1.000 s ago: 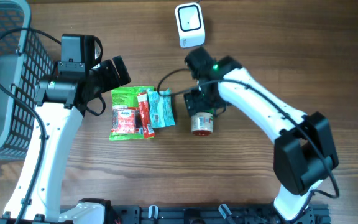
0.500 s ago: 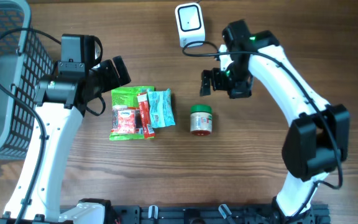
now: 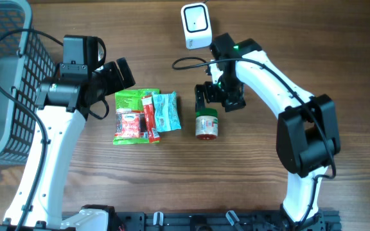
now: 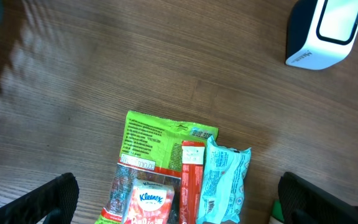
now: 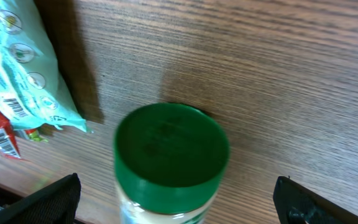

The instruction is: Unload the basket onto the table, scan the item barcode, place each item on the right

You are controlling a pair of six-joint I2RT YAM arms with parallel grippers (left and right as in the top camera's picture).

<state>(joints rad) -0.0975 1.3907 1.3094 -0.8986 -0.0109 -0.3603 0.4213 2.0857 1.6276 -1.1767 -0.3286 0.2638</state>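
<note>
We see the right tool (image 3: 218,96) spread wide and empty, just at 12 o'clock of the jar (image 3: 207,124) resting on the desk (image 3: 249,186). The scanner (image 3: 196,25) sits further toward 12. The left tool (image 3: 114,76) gapes wide at 10 o'clock of the packets (image 3: 145,116).

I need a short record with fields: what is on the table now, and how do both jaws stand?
scanner: white, beyond the jar
jar: green lid, apart from the packets
packets: green, red, pale blue, bunched together
basket: grey, at the overhead view's left edge
left gripper: jaws open, empty, near the packets
right gripper: jaws open, empty, over the jar
</note>
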